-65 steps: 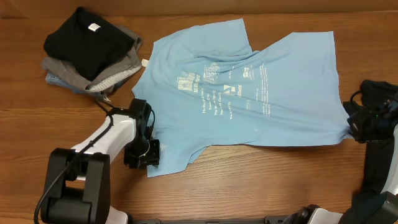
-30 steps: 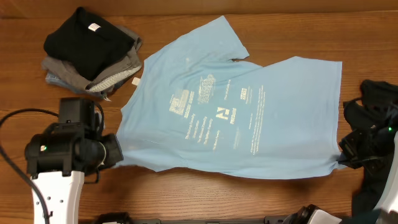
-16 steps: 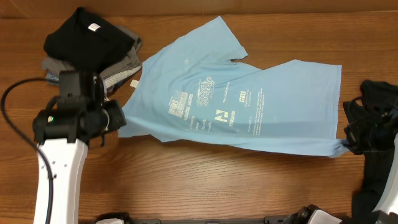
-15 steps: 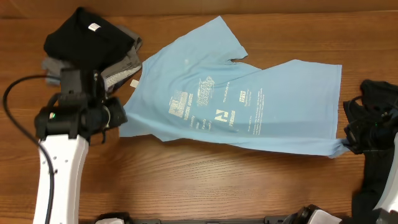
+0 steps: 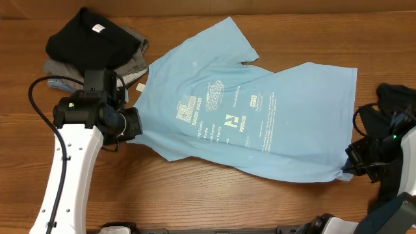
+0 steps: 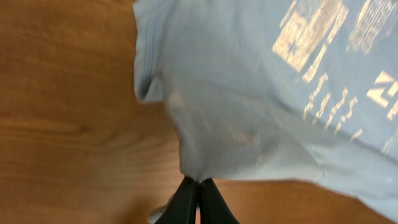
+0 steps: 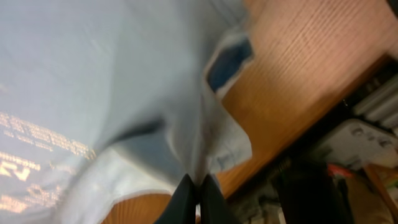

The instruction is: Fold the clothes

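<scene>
Worktop (image 5: 214, 201) is brown wood, with a bare strip along the near edge and another behind the shirt at the far side. T-shirt (image 5: 247, 110) is light blue and short-sleeved. It sits mid-worktop, print side up, spread on a diagonal with its far part flat and its near side held up off the worktop, one sleeve pointing at the far edge. White text blocks and a small logo show, too small to read. Second sleeve can't be picked out; the shirt's near-left part narrows into a fold. Folded stack (image 5: 97, 62) sits far-left, just beside the shirt's left edge: dark garment (image 5: 91, 39) on top, grey layers under it, a sliver of blue at the bottom. Left pincer (image 5: 133, 123) is clamped on the shirt's left hem; the left wrist view shows the fingers (image 6: 186, 199) closed together on a cloth corner. Right pincer (image 5: 351, 166) is pinched on the near-right corner, close to the worktop's right edge. Right wrist view is blurred, cloth bunched, fingers (image 7: 185, 193) closed on it. Small white tag (image 5: 140, 86) lies between stack and shirt.
</scene>
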`<move>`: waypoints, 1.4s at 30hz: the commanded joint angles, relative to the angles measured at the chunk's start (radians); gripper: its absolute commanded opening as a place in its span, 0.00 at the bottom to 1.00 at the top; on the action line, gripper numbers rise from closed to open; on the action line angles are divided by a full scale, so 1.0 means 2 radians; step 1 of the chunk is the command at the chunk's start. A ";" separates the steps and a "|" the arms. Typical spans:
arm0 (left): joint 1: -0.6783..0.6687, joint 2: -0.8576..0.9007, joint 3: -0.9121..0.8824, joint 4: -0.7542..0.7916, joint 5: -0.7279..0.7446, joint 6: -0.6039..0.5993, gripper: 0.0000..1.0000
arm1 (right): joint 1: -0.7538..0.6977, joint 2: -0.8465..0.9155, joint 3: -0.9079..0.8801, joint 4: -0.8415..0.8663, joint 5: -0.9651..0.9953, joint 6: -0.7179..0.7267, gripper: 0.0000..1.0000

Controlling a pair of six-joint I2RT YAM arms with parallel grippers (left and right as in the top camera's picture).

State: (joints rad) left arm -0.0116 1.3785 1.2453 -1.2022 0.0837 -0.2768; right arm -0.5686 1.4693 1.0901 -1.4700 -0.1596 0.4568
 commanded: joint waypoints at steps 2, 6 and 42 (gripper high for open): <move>0.002 -0.010 0.009 0.058 -0.011 0.017 0.04 | 0.000 -0.002 -0.021 0.083 -0.060 -0.006 0.04; 0.002 -0.004 0.008 0.101 -0.002 0.017 0.04 | 0.000 -0.001 -0.022 0.142 -0.092 0.016 0.04; -0.030 0.095 0.015 0.107 0.002 0.084 0.63 | -0.004 0.046 -0.020 0.197 -0.082 0.004 0.73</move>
State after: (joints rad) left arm -0.0765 1.5604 1.2560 -0.9482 0.0967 -0.1673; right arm -0.5701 1.5589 1.0508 -1.0420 -0.3370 0.5415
